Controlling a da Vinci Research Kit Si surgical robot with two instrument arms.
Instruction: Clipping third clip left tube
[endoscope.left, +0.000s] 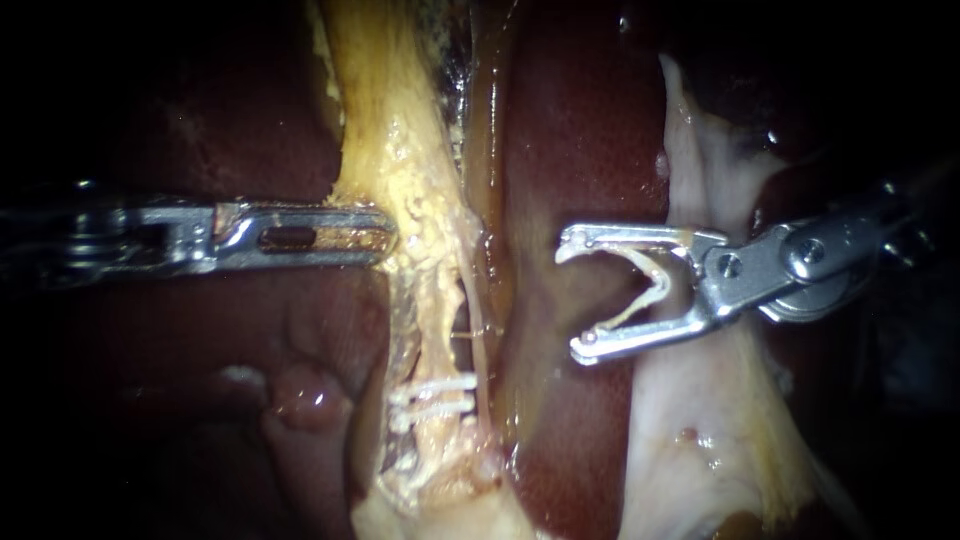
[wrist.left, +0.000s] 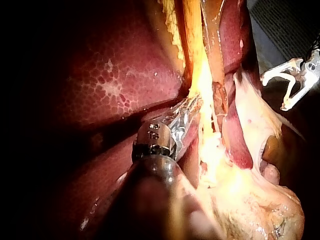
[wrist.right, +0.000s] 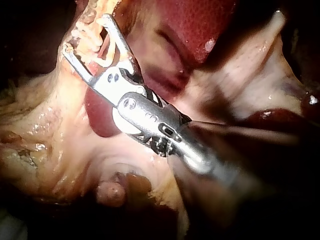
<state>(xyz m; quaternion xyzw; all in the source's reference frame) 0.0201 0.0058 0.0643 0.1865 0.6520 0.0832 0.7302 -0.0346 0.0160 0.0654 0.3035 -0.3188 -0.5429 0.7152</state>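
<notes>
Mid-left: left instrument (endoscope.left: 385, 240) jaws closed on yellow tissue (endoscope.left: 410, 190). Mid-right: right instrument (endoscope.left: 572, 300) jaws wide, holding open clip (endoscope.left: 655, 285), over liver (endoscope.left: 580, 130). Lower middle: left tube (endoscope.left: 432, 325) with two clips (endoscope.left: 432, 395), apart from right instrument.

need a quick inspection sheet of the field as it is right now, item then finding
surface: wet dark red liver, with a pale whitish tissue flap lying over it
job's things: yellowish fatty tissue strand; two white clips side by side across its lower part
clutter: nothing seen
instruments: left instrument, jaws shut on the strand's edge; right instrument, jaws wide apart, carrying an open white V-shaped clip, over the liver and clear of the strand
cables: nothing seen
surroundings: mostly dark, a grey surface with a dark ribbed panel behind the tissue
</notes>
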